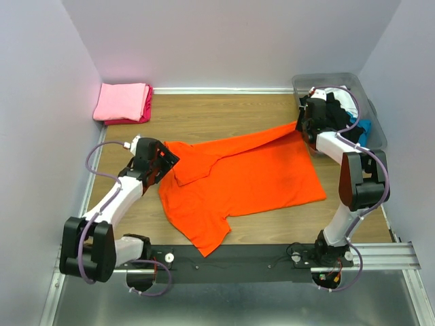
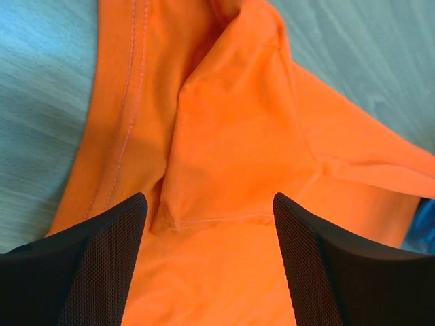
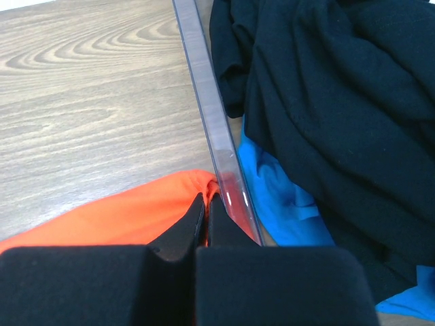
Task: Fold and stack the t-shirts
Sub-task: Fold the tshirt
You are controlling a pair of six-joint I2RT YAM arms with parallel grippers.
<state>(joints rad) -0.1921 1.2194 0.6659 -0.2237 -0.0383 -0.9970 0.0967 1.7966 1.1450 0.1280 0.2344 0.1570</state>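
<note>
A bright orange t-shirt (image 1: 245, 178) lies spread across the wooden table, one sleeve folded over near its left edge. My left gripper (image 1: 165, 161) hovers open just above that folded sleeve (image 2: 224, 136), nothing between its fingers (image 2: 102, 265). My right gripper (image 1: 301, 124) is shut on the orange shirt's far right corner (image 3: 204, 187), lifted beside the bin wall. Folded light pink and magenta t-shirts (image 1: 124, 102) are stacked at the back left. A black t-shirt (image 3: 326, 88) and a blue one (image 3: 279, 197) lie in the bin.
The translucent grey plastic bin (image 1: 370, 119) stands at the back right; its clear wall (image 3: 204, 88) runs right beside my right fingers. Side walls close in the table on left and right. A black rail (image 1: 238, 261) spans the near edge.
</note>
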